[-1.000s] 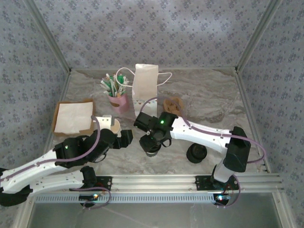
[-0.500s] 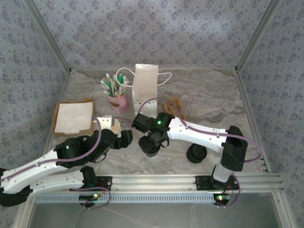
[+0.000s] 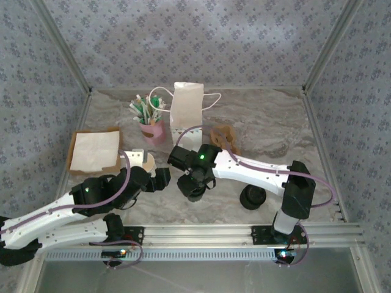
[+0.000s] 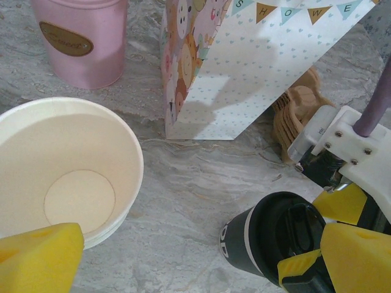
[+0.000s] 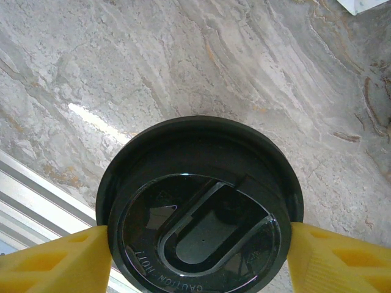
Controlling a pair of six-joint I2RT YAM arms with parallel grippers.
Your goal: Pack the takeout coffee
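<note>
White paper cup [image 4: 73, 177] — cream inside, empty, mouth up, no lid. A second rim line shows under its lip, so it may sit nested; cannot tell. It stands on the marble table [image 3: 275, 128] at 9 o'clock of the black lid [image 4: 275, 235], apart from it. The lid is round and glossy with a raised sip panel, and the right gripper [image 5: 198, 244] is clamped on its rim. Over the last second that gripper has barely moved; capping likely comes next and bagging after. Left gripper [image 3: 162, 176] sits beside the cup, pads wide apart, holding nothing. Paper bag [image 3: 186, 110] at 12 o'clock of the lid; pink cup [image 3: 151, 129] at 11.
</note>
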